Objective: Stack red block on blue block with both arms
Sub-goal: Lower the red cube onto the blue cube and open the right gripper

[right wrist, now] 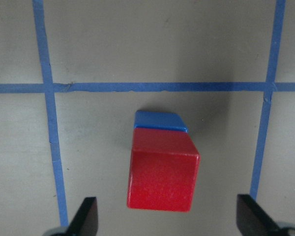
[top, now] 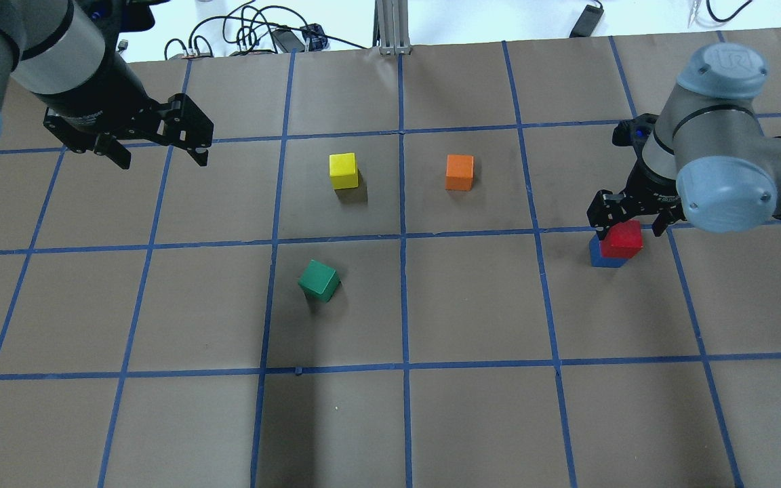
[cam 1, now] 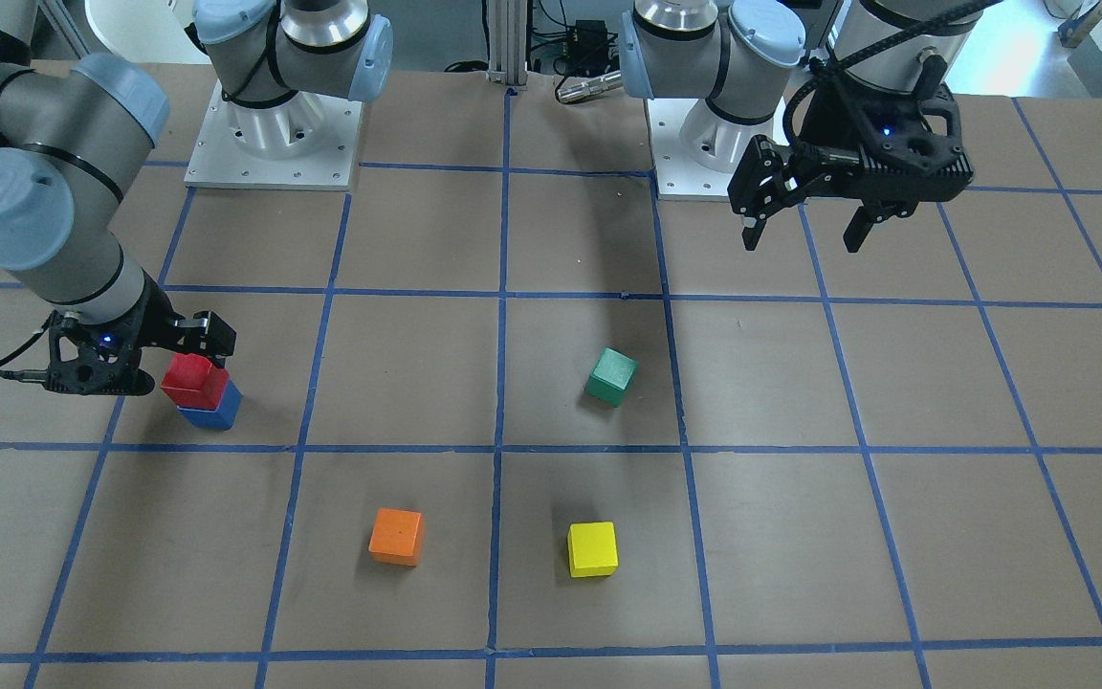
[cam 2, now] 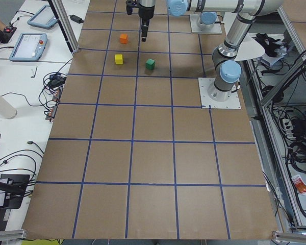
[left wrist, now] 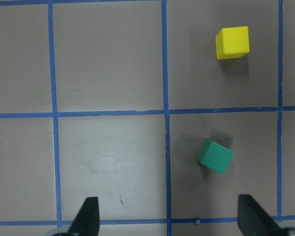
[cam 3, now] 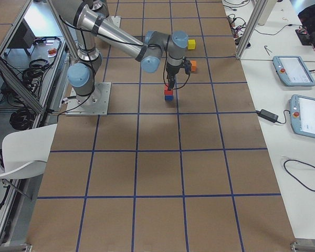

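Toward three o'clock on the overhead view, red block point(top: 621, 238) is sitting on blue block point(top: 597, 257) with right gripper point(top: 629, 227) hanging above it, while left gripper point(top: 160, 154) is hovering wide and empty at ten o'clock. From the right wrist, its jaws are standing wide and clear of red, blue peeking out at twelve o'clock. A jaw clipping red on retreat could be toppling it.

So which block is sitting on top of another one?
The red block: it rests on the blue block. The green block, yellow block and orange block each sit alone on the table.
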You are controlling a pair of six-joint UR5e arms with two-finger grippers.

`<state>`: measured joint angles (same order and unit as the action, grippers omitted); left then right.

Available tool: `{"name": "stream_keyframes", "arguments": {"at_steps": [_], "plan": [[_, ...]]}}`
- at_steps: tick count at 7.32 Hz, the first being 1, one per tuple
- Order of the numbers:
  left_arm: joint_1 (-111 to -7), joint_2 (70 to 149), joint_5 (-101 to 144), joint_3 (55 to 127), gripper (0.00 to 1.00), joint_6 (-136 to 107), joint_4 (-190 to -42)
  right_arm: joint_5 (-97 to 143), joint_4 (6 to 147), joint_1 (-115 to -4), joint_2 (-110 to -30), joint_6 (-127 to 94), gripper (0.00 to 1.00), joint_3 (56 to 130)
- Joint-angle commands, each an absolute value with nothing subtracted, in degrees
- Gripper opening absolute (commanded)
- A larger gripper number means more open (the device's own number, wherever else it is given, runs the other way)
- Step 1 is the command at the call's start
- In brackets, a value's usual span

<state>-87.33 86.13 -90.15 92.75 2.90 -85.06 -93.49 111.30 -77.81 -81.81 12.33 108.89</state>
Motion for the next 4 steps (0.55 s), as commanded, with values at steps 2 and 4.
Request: {"name": "stream_keyframes", "arguments": {"at_steps": [2, 4], "plan": [[-87.3, 86.2, -90.2, 92.6, 1.0, 3.0, -85.1, -93.2, 89.8, -78.5, -84.5, 11.1, 1.0, 93.8], [-87.2, 86.1, -90.3, 92.6, 1.0, 2.9, -85.1, -93.9, 80.3, -84.1, -84.5, 3.5, 1.0, 83.6]]}}
